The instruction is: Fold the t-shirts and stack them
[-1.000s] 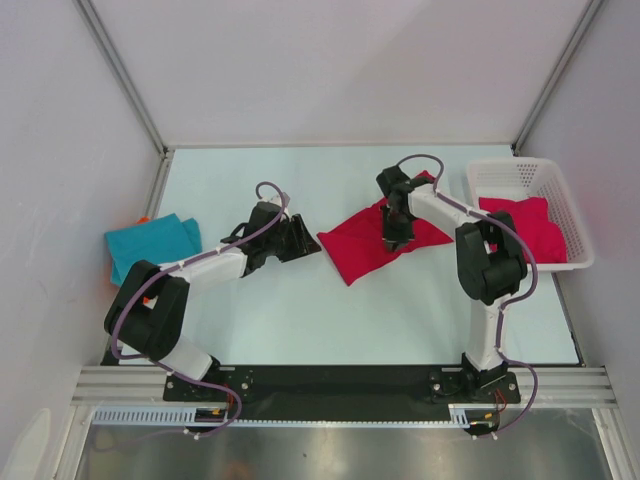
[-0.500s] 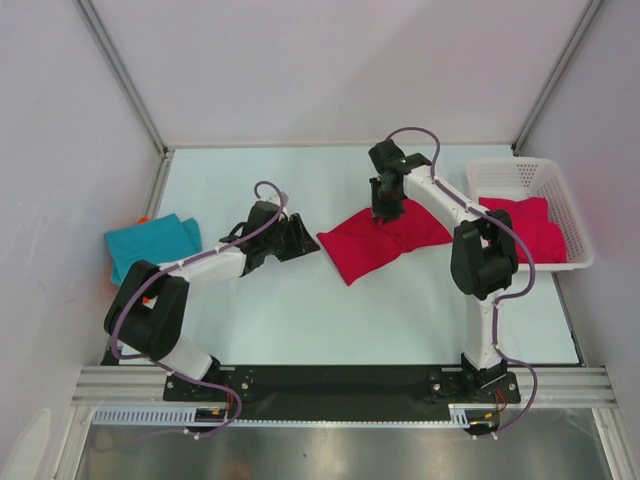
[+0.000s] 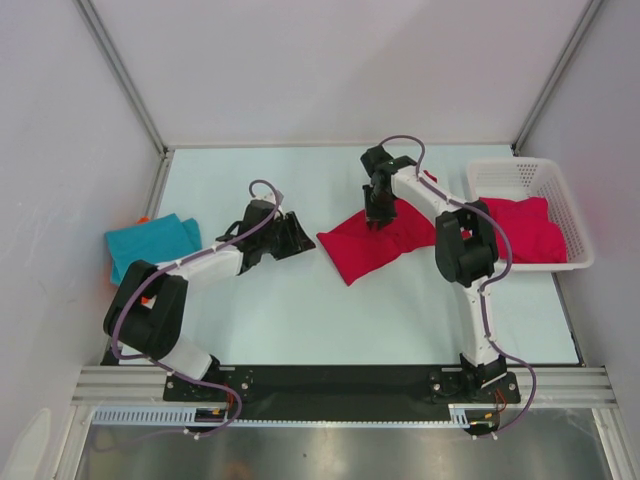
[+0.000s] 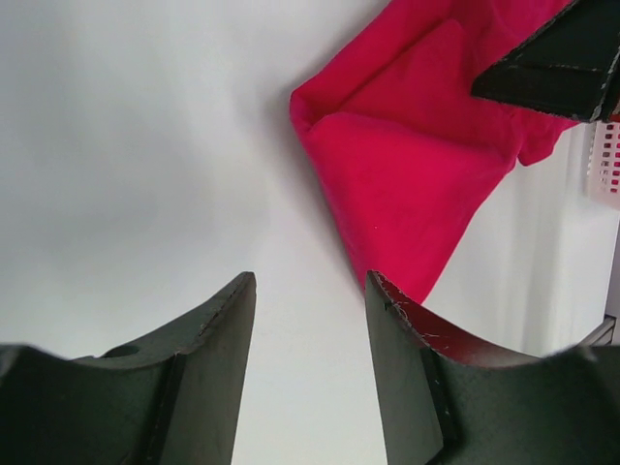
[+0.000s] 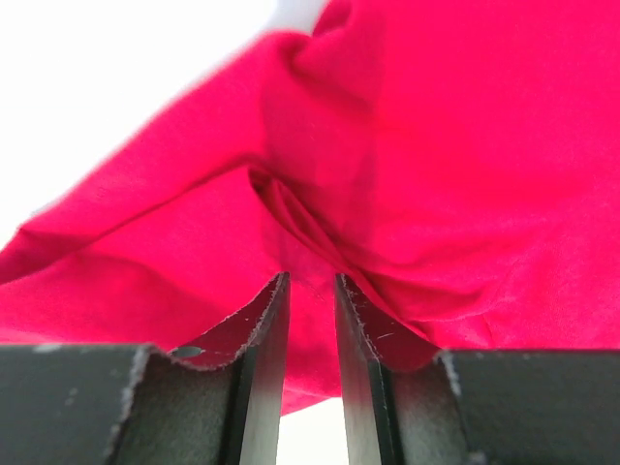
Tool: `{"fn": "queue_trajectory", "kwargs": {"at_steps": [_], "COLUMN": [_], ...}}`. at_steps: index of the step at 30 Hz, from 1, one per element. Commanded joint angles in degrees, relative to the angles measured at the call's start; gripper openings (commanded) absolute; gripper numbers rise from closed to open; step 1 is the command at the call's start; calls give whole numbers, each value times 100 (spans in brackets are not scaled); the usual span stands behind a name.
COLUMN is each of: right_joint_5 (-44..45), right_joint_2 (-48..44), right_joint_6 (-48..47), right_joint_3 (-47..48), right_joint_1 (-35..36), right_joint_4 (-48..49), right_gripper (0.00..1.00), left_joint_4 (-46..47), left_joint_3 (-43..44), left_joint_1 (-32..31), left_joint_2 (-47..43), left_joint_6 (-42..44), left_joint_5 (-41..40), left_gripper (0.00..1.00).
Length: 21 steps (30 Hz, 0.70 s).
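The red t-shirt (image 3: 385,245) is lying crumpled at the centre of the desk (image 3: 300,320), its long axis running from the lower left toward the upper right of the top view. The right gripper (image 3: 375,224) is pointing down at the shirt's upper left edge, so the cloth is sitting directly beneath it. In the right wrist view its fingers (image 5: 260,358) are standing a narrow slit apart against a ridge of red cloth, and I cannot tell whether they are pinching that ridge or only touching it. The left gripper (image 3: 298,240) is hanging just left of the shirt, well apart from the right one, with its jaws spread and nothing between them. The shirt's near corner is showing up and to the right in its own wrist view. The right arm is therefore the nearer one, and any grab by the left would probably mean reaching rightward to that lower left corner. A teal t-shirt (image 3: 150,245) is lying folded at the left edge, and more red t-shirts (image 3: 525,228) are sitting in the white basket (image 3: 520,168) at the right.
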Motion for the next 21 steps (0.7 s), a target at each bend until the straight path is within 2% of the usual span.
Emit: {"fn": "queue_trajectory", "kwargs": {"at_steps": [1, 10, 21], "right_joint_5": [-42, -358, -420], "right_joint_2": [95, 490, 754], "right_joint_6": [-105, -44, -131], "right_joint_3": [515, 1016, 1043], "right_joint_1": [3, 3, -32], "right_joint_4": [-66, -163, -146], "right_gripper": [31, 31, 30], "left_joint_4": [81, 89, 116], "left_joint_3": [-5, -75, -119], "left_joint_1": [95, 192, 271], "left_joint_2": [-262, -297, -289], "left_joint_6": [162, 171, 197], "left_joint_5": [100, 118, 144], "left_gripper": [54, 54, 55]}}
